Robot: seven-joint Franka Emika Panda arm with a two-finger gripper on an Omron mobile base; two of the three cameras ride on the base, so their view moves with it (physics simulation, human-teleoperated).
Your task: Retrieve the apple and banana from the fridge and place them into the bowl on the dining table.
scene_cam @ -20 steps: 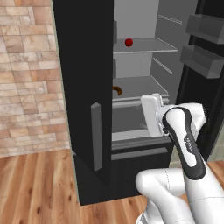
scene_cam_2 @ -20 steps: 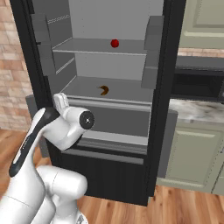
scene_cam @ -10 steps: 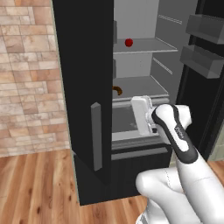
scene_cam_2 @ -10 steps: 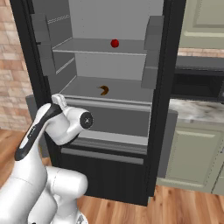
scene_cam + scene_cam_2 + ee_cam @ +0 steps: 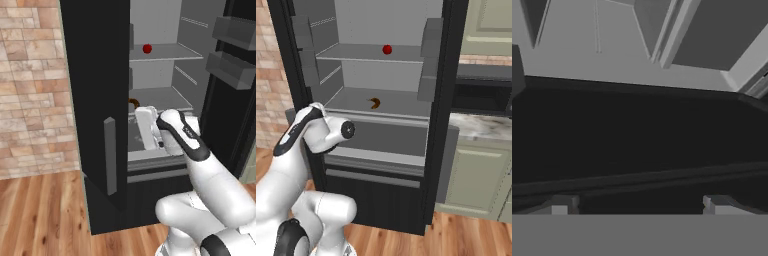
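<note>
Fridge [image 5: 446,100] doors open, interior shelves unobstructed. Apple [image 5: 387,49] on upper shelf; banana [image 5: 375,103] on the shelf below, near front edge. Gripper [image 5: 639,204] spread wide, empty, facing a dark fridge edge. No legible writing.

Even, shadowless rendered light in both base views; hand view dim, coarse and blurred.

The fridge [image 5: 448,75] is black outside, pale grey inside. The apple [image 5: 387,49] is red; the banana [image 5: 375,103] at 6 o'clock of it looks orange-brown, possibly dark-tipped. The brick wall [image 5: 30,90] is tan-pink, the floor [image 5: 40,215] warm wood-grain, the cabinets [image 5: 476,175] sage.
</note>
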